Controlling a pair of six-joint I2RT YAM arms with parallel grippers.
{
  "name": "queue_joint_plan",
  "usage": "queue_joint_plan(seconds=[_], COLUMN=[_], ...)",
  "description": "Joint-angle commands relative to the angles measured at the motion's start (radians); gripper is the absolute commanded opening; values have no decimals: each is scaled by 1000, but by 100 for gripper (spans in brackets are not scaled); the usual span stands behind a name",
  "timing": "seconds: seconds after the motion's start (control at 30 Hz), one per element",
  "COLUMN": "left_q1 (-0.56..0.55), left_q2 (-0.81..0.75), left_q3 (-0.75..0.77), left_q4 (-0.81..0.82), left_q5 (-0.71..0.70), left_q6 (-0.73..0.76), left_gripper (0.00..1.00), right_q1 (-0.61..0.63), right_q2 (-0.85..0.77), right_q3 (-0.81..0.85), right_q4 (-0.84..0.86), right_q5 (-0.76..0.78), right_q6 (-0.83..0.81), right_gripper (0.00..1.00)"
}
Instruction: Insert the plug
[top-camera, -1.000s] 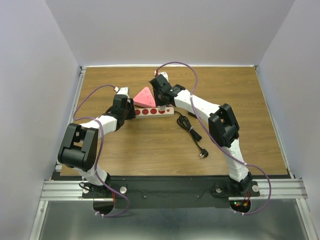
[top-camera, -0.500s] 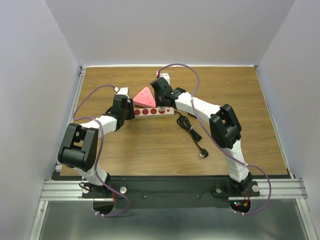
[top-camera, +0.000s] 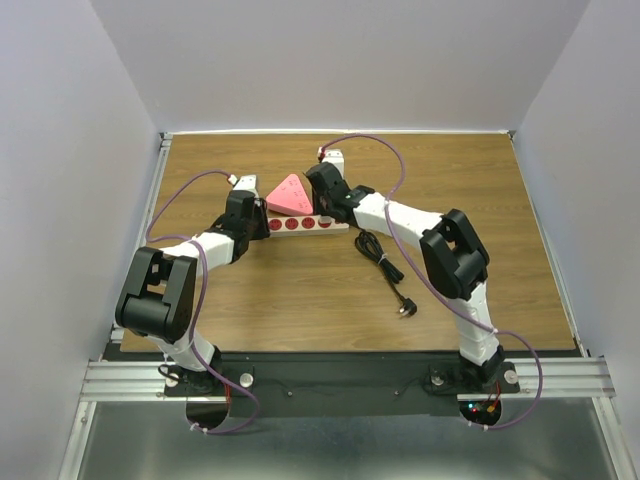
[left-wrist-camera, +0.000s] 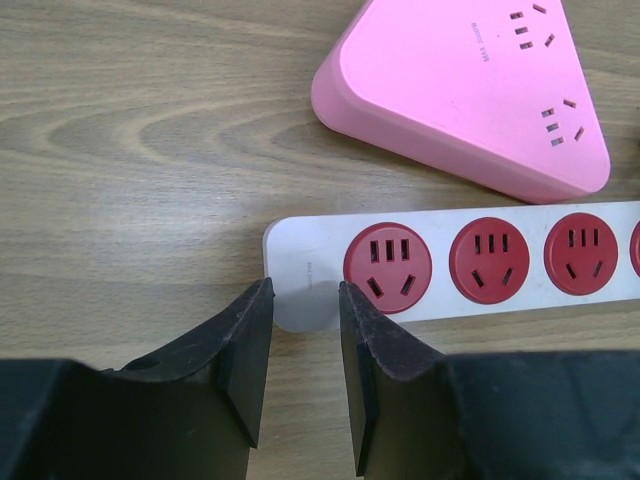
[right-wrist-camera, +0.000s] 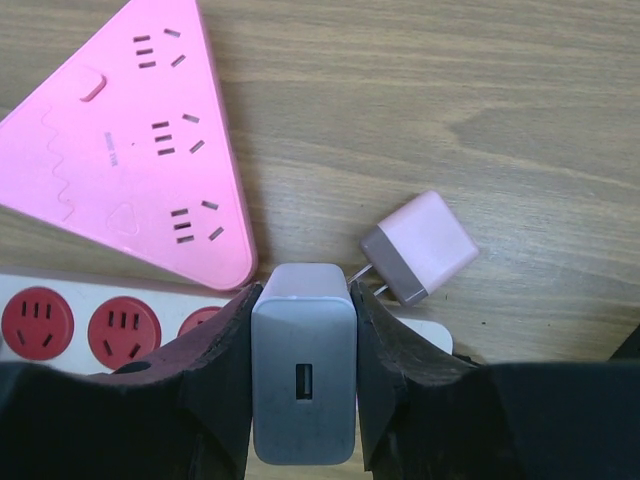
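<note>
Plug (right-wrist-camera: 303, 365), a grey charger block, sits clenched in the right claw (right-wrist-camera: 303, 300) above the right end of the white strip (right-wrist-camera: 60, 290). The nearest red socket (right-wrist-camera: 200, 320) peeks out at 9 o'clock, and the strip runs 9-to-3. Left claw (left-wrist-camera: 305, 300) straddles the opposite end, grip unclear.

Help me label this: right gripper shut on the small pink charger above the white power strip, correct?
No: the right wrist view shows the right gripper shut on the grey charger above the white power strip; the pink charger lies loose.
</note>
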Motion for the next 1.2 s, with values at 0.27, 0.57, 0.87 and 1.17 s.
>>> queue_joint_plan(seconds=[0.27,0.57,0.87,1.17], left_q1=[-51,-56,-62,-63], left_q2=[-11,-6,-6,-14], left_q3=[-9,-9,-14,-20], left_q4=[9,11,12,11], left_q5=[163,159,158,158], left_q6=[-45,-48,-54,-54], left_gripper=[42,41,40,40], right_q1=[1,25,25,25], right_q2=[14,6,51,87], right_q3=[-164,-230,-176,-181], right_q4=[-168,-154,-146,-140], right_q5=[66,106,101,95], right_q6=[-31,-10,-40,-45], right_gripper=[0,0,1,0])
